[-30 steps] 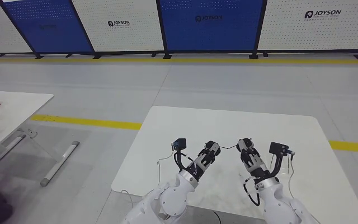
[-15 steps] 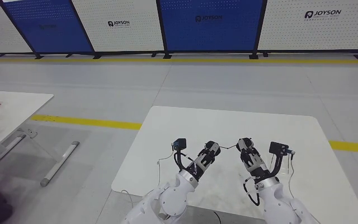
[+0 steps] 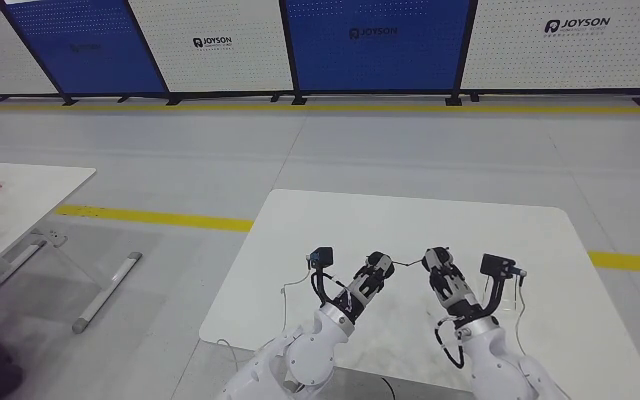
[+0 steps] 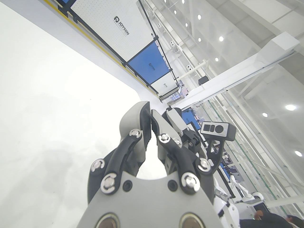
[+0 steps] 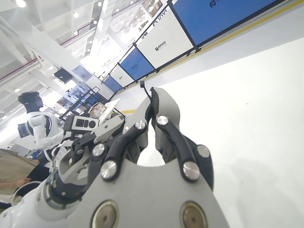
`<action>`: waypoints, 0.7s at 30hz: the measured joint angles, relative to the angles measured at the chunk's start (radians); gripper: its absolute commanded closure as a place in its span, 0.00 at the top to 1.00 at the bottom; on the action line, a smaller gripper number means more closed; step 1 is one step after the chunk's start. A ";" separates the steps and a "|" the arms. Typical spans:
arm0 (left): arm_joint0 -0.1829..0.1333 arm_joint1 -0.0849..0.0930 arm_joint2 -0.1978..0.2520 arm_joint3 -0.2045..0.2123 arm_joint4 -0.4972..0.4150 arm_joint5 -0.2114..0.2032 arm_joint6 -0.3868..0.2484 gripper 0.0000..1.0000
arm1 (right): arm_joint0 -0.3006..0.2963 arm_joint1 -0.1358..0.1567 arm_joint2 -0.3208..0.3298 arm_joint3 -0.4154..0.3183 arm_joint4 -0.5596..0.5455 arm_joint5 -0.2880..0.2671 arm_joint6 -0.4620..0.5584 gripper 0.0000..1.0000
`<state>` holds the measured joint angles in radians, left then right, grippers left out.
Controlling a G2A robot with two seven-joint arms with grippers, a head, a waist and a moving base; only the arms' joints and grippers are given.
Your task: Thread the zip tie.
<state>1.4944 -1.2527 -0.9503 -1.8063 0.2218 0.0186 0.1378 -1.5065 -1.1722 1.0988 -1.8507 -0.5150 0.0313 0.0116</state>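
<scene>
The thin black plastic zip tie (image 5: 145, 90) is pinched in the right pincer (image 5: 151, 98). That pincer's two grey, black-padded fingers are clenched on the strap, and the small square head stands free just beyond the fingertips. In the top view the zip tie (image 3: 408, 264) shows as a dark line. It comes out of the right pincer (image 3: 433, 259) and runs across the gap to the tips of the left pincer (image 3: 384, 263), held off the surface rather than lying on it.

The left pincer (image 4: 150, 113) has its fingers closed, with the pads meeting at the tips. Whether the strap is caught between them cannot be told. The two pincers point toward each other, near but apart. In the left wrist view the right one sits just behind the left pincer's tips.

Beneath both pincers lies the white rectangular table top (image 3: 400, 215). Ahead of the pincers, beyond the table's far edge, a yellow floor line (image 3: 150, 217) crosses the grey floor. Farther off stands a row of blue and white partition panels (image 3: 375, 40).
</scene>
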 measured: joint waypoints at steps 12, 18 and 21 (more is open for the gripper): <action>0.000 0.000 0.000 0.000 0.000 0.000 0.000 0.00 | 0.001 -0.014 -0.009 0.013 0.005 -0.009 0.004 0.00; 0.000 0.000 0.000 0.000 0.000 0.000 0.000 0.00 | 0.000 -0.028 -0.032 0.041 0.051 -0.039 -0.047 0.00; 0.000 0.000 0.000 0.000 0.000 0.000 0.000 0.00 | 0.006 -0.036 -0.043 0.062 0.058 -0.054 -0.087 0.00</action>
<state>1.4944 -1.2527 -0.9503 -1.8063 0.2218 0.0186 0.1378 -1.5003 -1.2077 1.0559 -1.7884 -0.4574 -0.0223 -0.0755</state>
